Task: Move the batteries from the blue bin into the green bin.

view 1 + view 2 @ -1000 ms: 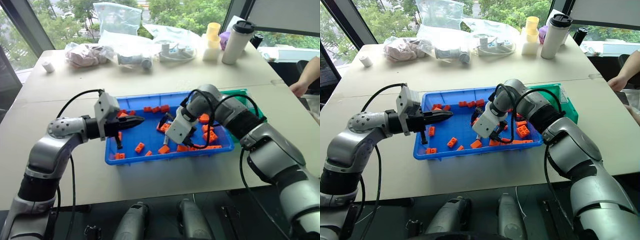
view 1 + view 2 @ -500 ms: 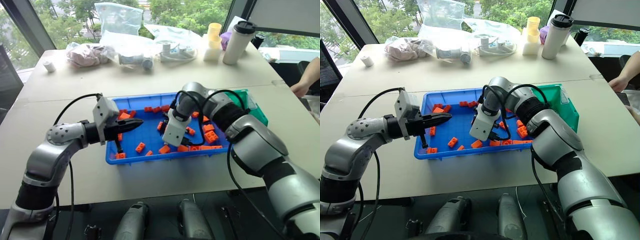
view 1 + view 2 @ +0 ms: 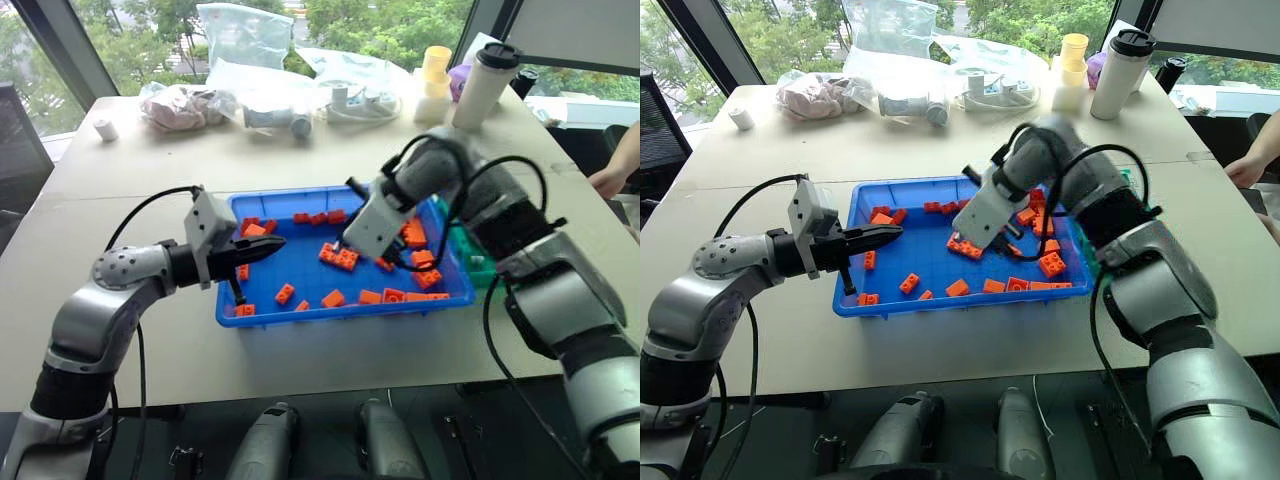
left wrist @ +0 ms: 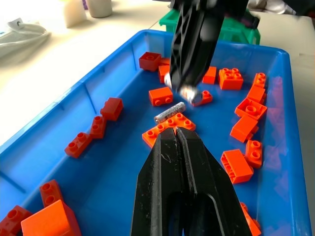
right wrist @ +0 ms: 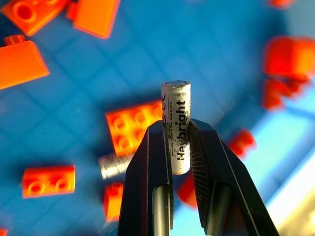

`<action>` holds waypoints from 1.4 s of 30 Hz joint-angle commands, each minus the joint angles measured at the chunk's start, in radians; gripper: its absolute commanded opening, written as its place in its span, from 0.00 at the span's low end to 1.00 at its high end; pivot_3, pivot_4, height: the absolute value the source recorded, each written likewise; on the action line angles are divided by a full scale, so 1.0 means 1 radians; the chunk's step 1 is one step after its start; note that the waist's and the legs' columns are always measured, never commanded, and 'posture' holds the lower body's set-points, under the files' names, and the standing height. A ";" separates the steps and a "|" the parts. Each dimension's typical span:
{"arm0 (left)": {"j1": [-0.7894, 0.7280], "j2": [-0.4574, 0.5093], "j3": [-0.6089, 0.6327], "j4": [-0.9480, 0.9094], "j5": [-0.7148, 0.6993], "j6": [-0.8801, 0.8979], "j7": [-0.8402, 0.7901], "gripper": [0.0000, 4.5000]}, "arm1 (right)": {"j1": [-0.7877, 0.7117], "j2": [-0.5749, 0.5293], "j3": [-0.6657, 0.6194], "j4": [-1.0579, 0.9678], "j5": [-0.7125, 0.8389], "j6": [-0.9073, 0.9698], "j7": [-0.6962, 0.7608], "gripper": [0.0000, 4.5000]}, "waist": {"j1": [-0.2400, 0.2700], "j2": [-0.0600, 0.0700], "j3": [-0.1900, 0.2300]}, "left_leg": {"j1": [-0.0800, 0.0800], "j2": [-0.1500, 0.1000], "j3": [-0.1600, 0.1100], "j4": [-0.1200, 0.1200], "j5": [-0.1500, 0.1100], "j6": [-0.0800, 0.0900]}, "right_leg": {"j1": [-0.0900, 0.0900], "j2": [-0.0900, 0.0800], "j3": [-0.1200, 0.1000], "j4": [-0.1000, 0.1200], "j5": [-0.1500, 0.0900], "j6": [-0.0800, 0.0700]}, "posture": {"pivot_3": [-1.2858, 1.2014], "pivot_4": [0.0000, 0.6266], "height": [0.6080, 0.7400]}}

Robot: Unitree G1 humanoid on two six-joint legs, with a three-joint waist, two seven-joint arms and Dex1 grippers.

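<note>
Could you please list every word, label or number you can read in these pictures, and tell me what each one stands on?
"Heybright", as best it reads, printed lengthwise on the battery held in the right gripper.
Smaller print beside that word on the same battery: too small to read.
Second battery lying in the blue bin: markings too blurred to read.
A label on the green bin: too small to read.

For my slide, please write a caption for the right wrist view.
Right gripper shut on a battery above the blue bin, orange bricks and another battery below.
</note>
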 commanded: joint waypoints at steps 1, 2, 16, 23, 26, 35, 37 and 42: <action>-0.034 -0.008 -0.001 0.012 -0.001 -0.027 -0.018 0.00 | 0.109 -0.131 -0.188 -0.237 0.085 0.329 -0.053 0.00 | 0.000 0.000 0.000 | 0.000 0.000 0.000 0.000 0.000 0.000 | 0.000 0.000 0.000 0.000 0.000 0.000 | 0.52 0.24 1.00; -0.042 -0.010 -0.004 0.021 -0.002 -0.030 -0.026 0.00 | 0.143 -0.169 -0.227 -0.283 0.090 0.410 -0.071 0.00 | 0.000 0.000 0.000 | 0.000 0.000 0.000 0.000 0.000 0.000 | 0.000 0.000 0.000 0.000 0.000 0.000 | 0.52 0.24 1.00; -0.209 -0.062 -0.100 0.232 0.065 -0.128 -0.157 0.00 | 0.507 -0.340 -0.480 -0.403 0.038 0.992 -0.479 0.00 | 0.002 0.000 0.000 | 0.000 0.000 0.004 0.001 -0.001 0.001 | 0.001 -0.001 0.001 0.000 0.000 0.000 | 0.52 0.24 1.00; -0.218 -0.065 -0.096 0.254 0.079 -0.138 -0.186 0.00 | 0.539 -0.307 -0.500 -0.412 0.097 1.076 -0.558 0.55 | -0.004 0.000 0.000 | 0.000 0.001 0.004 0.001 -0.001 0.001 | 0.000 -0.001 0.001 0.000 0.000 0.000 | 0.52 0.24 1.00; -0.214 -0.061 -0.090 0.249 0.081 -0.135 -0.190 0.00 | 0.512 -0.309 -0.503 -0.463 0.152 1.136 -0.542 0.91 | -0.002 0.000 0.000 | 0.000 0.001 0.004 0.001 -0.001 0.001 | 0.000 -0.001 0.001 0.000 0.000 0.000 | 0.52 0.24 1.00; -0.201 -0.056 -0.080 0.234 0.082 -0.127 -0.186 0.00 | 0.354 -0.137 -0.279 -0.649 0.316 1.297 -0.502 0.99 | -0.006 -0.001 -0.001 | 0.001 0.003 0.002 0.000 -0.001 0.001 | 0.000 0.001 0.001 0.000 0.000 0.000 | 0.52 0.24 1.00; -0.200 -0.055 -0.078 0.230 0.081 -0.124 -0.184 0.00 | 0.365 -0.101 -0.222 -0.658 0.309 1.286 -0.523 0.99 | 0.001 -0.002 -0.001 | 0.000 0.002 0.002 0.001 -0.001 0.001 | 0.000 0.000 0.000 0.000 0.000 0.000 | 0.52 0.24 1.00; -0.176 -0.038 -0.066 0.206 0.078 -0.115 -0.174 0.00 | 0.371 -0.079 -0.042 -0.558 0.222 1.081 -0.485 0.99 | 0.005 -0.002 -0.001 | -0.001 -0.002 0.002 0.004 -0.001 0.002 | 0.001 -0.003 0.000 0.000 0.001 0.001 | 0.52 0.24 1.00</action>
